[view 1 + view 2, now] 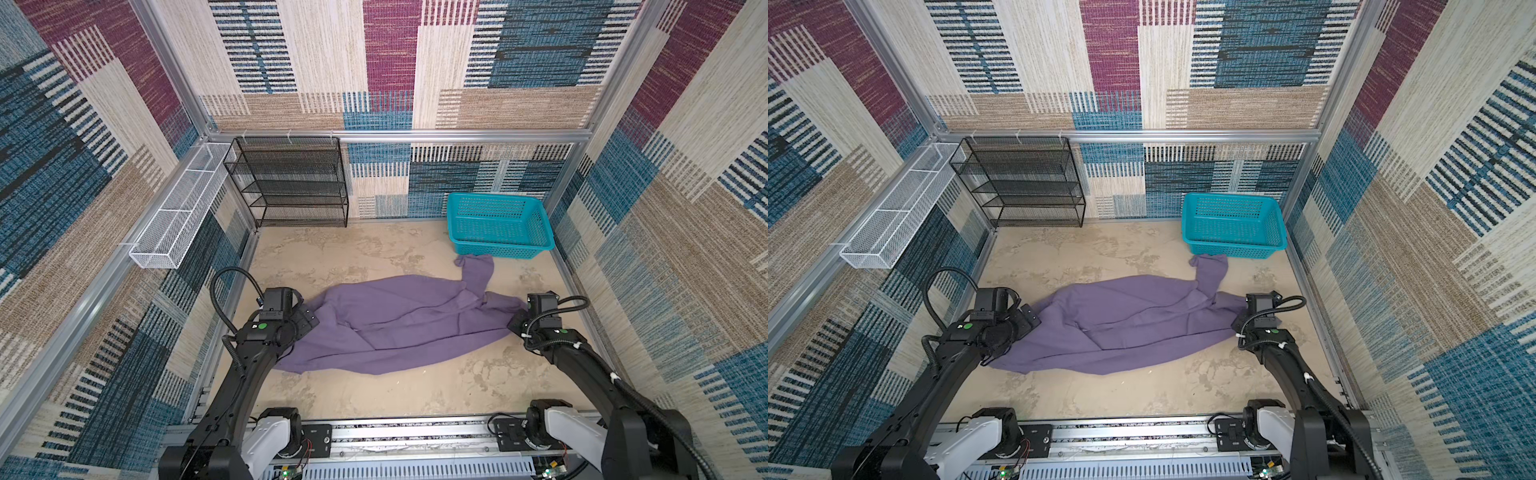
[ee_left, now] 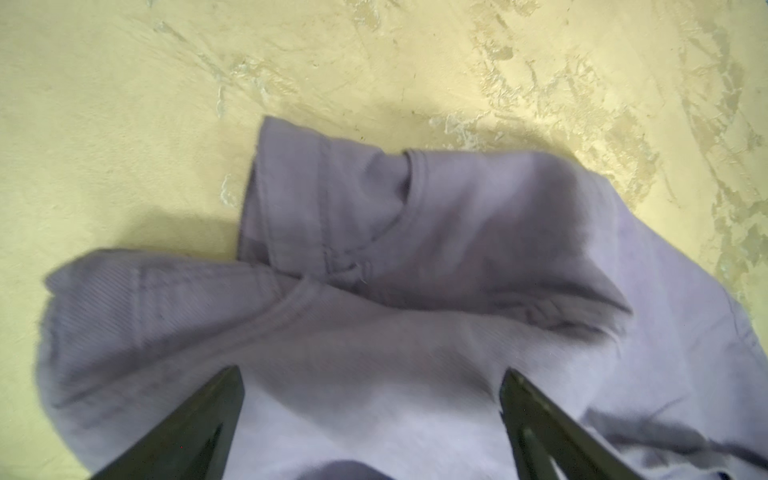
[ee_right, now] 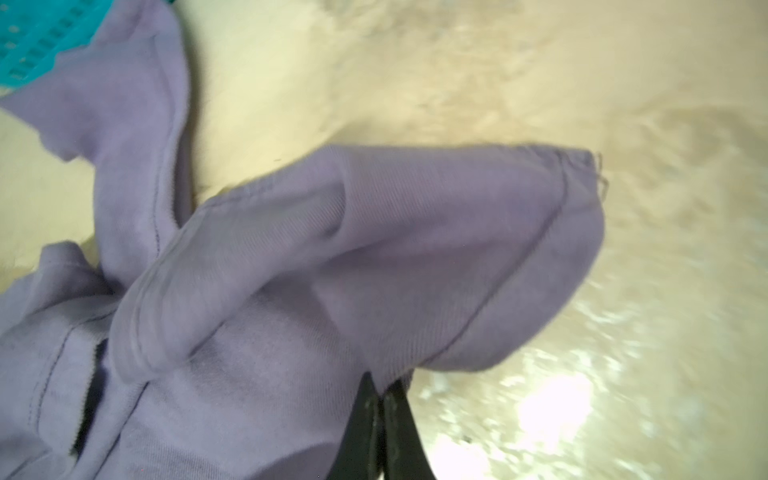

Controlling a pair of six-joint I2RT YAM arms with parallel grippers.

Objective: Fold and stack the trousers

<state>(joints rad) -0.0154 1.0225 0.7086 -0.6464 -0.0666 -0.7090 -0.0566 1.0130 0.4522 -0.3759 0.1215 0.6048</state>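
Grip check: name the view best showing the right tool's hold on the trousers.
Right wrist view: the right tool is shut on the trousers, close up. Both top views hide its tips; left wrist view misses it.

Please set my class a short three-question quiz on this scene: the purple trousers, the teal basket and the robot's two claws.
1. True or false: the right claw is shut on an edge of the trousers.
2. Where does the teal basket stand on the table? A) in the far right corner B) in the near left corner C) in the middle, under the trousers
3. Fill in the gap: the left claw hangs over the cloth with its jaws ____.

Key: 1 true; 2 A; 3 open.
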